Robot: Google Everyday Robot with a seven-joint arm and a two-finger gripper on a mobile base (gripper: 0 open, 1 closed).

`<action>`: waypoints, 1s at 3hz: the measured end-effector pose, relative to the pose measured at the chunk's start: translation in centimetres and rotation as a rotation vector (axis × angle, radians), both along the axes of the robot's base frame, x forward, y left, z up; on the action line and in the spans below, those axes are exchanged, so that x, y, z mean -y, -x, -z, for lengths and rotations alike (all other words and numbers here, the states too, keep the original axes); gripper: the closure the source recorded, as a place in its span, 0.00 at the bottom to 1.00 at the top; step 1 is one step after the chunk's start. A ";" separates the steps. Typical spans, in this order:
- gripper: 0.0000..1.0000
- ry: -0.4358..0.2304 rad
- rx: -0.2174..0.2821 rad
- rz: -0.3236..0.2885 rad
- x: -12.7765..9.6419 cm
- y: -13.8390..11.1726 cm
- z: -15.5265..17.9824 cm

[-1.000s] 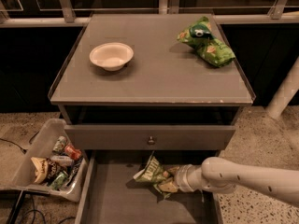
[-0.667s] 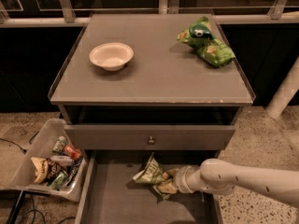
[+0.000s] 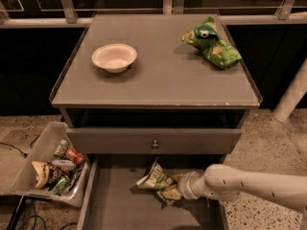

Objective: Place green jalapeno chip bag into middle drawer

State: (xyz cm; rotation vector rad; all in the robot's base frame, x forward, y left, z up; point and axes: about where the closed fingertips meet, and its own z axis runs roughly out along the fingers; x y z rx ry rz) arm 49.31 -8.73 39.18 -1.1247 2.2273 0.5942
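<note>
The green jalapeno chip bag [image 3: 154, 180] is olive-green with whitish lettering. It stands tilted over the floor of the open middle drawer [image 3: 117, 207], near the drawer's back middle. My gripper [image 3: 173, 191] reaches in from the right on a white arm and is opening at the bag's right lower end. The fingers are mostly hidden behind the bag. I cannot tell whether the bag's lower edge touches the drawer floor.
Above the open drawer is a shut grey drawer front with a small knob [image 3: 154, 143]. On the cabinet top lie a white bowl [image 3: 114, 57] and a brighter green bag [image 3: 211, 42]. A bin [image 3: 42, 147] with several snacks stands at the left. A white post [image 3: 292, 97] stands at the right.
The arm has edged a little to the left. The bag stays at about the same spot in the drawer.
</note>
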 end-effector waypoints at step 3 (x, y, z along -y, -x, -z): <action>0.11 0.000 0.000 0.000 0.0 0.0 0.0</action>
